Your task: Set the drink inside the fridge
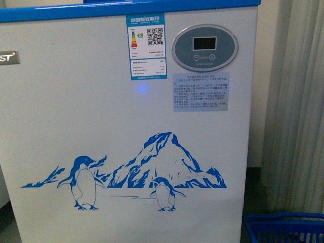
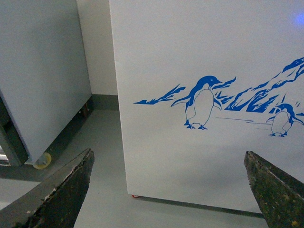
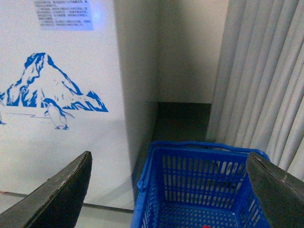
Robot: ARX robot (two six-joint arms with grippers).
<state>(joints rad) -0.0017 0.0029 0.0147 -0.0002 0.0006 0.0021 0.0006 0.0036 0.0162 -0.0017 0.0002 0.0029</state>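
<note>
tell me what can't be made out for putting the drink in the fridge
Front view: fridge cut off above its blue rim; lids unseen.
Right wrist view: only a red speck at the frame edge in the blue basket; drink unconfirmed.
Front view: notice text too small to read.

The right gripper (image 3: 168,156) has its jaws spread wide. Just ahead of it, a blue basket (image 3: 199,178) stands on the floor beside the white fridge (image 3: 57,142) with its penguin graphic. A grey curtain (image 3: 266,71) hangs beyond the basket. There is a red speck (image 3: 205,226) inside the basket, too small to identify.
</note>
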